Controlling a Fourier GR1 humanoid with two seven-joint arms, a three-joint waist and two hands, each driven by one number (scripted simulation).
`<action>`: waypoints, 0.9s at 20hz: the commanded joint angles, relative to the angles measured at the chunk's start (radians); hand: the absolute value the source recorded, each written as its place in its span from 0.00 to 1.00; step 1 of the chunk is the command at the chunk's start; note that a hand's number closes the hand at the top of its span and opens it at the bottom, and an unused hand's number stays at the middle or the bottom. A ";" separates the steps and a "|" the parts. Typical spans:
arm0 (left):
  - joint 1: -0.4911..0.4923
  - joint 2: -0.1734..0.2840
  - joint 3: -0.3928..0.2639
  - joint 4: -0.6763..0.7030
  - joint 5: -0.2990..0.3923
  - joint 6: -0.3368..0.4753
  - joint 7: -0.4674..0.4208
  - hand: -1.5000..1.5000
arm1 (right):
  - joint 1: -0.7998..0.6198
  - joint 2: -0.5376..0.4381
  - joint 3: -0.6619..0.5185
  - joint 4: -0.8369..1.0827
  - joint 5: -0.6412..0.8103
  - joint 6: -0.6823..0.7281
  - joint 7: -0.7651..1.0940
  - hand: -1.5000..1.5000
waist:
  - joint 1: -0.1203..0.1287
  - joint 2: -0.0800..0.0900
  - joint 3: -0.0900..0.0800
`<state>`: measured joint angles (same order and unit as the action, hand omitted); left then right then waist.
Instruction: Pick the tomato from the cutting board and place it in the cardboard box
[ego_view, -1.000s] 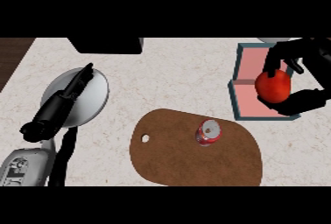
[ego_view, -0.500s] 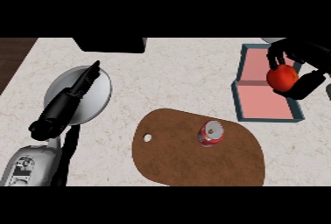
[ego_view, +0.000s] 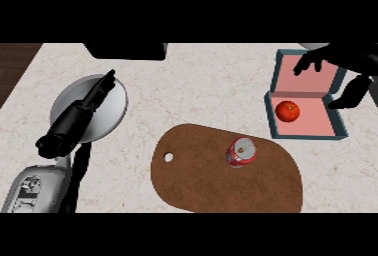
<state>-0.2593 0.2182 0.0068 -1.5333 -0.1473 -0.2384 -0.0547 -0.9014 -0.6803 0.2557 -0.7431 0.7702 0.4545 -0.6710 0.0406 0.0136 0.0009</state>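
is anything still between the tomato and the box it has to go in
Nothing visible does: the tomato already lies inside the cardboard box, and the right hand is open above it, holding nothing.

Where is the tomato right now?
In the head view the tomato lies inside the cardboard box at the counter's right, below the open right hand.

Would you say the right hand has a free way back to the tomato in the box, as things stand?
Probably yes: the right hand hovers open just above the box, and the tomato lies uncovered inside it, with nothing between them.
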 joint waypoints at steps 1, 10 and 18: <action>0.034 0.002 0.000 -0.016 -0.002 -0.004 -0.009 0.50 | -0.049 0.019 -0.007 0.098 -0.021 0.054 -0.172 0.00 | -0.004 -0.004 0.000; 0.019 0.010 0.015 0.006 -0.006 0.003 -0.042 0.50 | -0.055 0.170 -0.390 0.289 -0.552 0.253 -0.003 0.00 | -0.010 0.000 0.000; -0.008 0.015 0.011 0.007 0.001 -0.019 -0.033 0.50 | -0.184 0.029 -0.556 0.495 -0.703 0.312 0.190 0.00 | 0.020 0.015 0.002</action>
